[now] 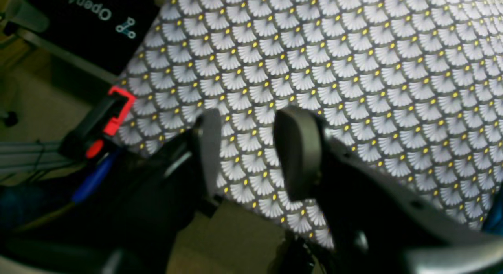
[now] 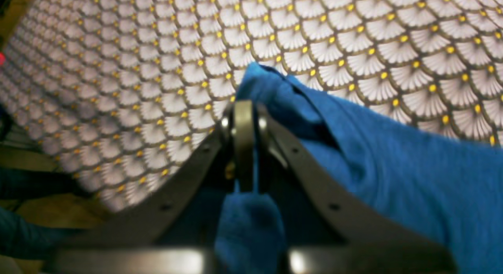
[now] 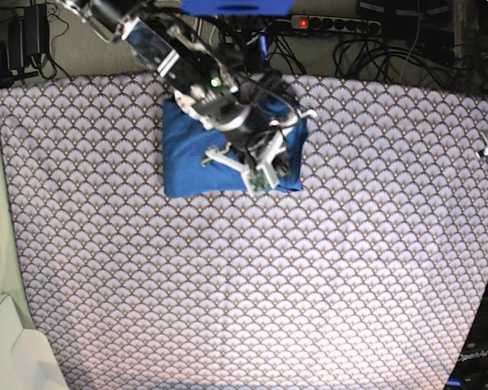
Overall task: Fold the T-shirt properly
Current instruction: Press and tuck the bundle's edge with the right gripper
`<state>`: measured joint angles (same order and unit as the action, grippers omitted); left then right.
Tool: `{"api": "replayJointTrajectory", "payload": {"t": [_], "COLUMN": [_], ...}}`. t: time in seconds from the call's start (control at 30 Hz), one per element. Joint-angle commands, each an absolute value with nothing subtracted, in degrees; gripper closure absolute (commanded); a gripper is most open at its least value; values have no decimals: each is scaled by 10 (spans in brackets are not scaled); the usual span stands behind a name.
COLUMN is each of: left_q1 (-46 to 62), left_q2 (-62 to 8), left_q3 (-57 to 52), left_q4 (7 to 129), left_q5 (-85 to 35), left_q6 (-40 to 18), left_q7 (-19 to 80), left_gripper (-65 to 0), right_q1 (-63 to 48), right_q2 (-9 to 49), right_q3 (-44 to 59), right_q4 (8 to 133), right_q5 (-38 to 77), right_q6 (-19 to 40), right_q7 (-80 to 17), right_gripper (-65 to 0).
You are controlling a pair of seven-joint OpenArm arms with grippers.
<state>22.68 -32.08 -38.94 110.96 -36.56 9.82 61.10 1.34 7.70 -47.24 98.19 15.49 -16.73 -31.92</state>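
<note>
One T-shirt (image 3: 197,154) on the worktop (image 3: 244,268); right gripper (image 2: 244,148) pinches its edge, left gripper (image 1: 245,156) is part open.

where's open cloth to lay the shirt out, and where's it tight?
Free: the whole near half of the table cloth below the T-shirt, plus the strips to its left and right, out to the open left gripper at the cloth's edge. Crowded: the far middle, where the right gripper is shut on the shirt.
</note>
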Motion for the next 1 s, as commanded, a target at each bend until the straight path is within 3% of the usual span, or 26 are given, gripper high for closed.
{"api": "replayJointTrajectory", "payload": {"t": [0.0, 0.1, 0.23, 0.4, 0.57, 0.63, 0.8, 0.97], "left_q1": [225, 237, 240, 240, 240, 236, 225, 222], "left_q2": [-332, -331, -330, -323, -306, -298, -296, -282], "left_q3": [-398, -398, -395, -394, -394, -394, -369, -356], "left_q4": [1120, 1120, 1121, 1121, 1142, 1144, 1149, 1147], "left_q5": [-365, -370, -371, -371, -371, -371, -417, -543], "left_q6": [99, 99, 99, 99, 99, 99, 99, 99], "left_q7": [602, 602, 602, 602, 602, 602, 601, 601], "left_gripper": [-257, -257, -257, -262, -401, -439, -440, -443], "right_q1": [22, 42, 63, 93, 110, 110, 93, 60], "right_q2": [65, 53, 31, 14, 4, 7, 51, 100], "right_q3": [-471, -471, -468, -470, -471, -471, -468, -465], "right_q4": [978, 941, 893, 823, 773, 791, 931, 1043], "right_q5": [151, 150, 147, 150, 148, 148, 147, 146], "right_q6": [-167, -166, -116, -113, -111, -102, -105, -114], "right_q7": [-305, -304, -291, -267, -249, -253, -255, -255], "right_gripper": [0, 0, 0, 0, 0, 0, 0, 0]}}
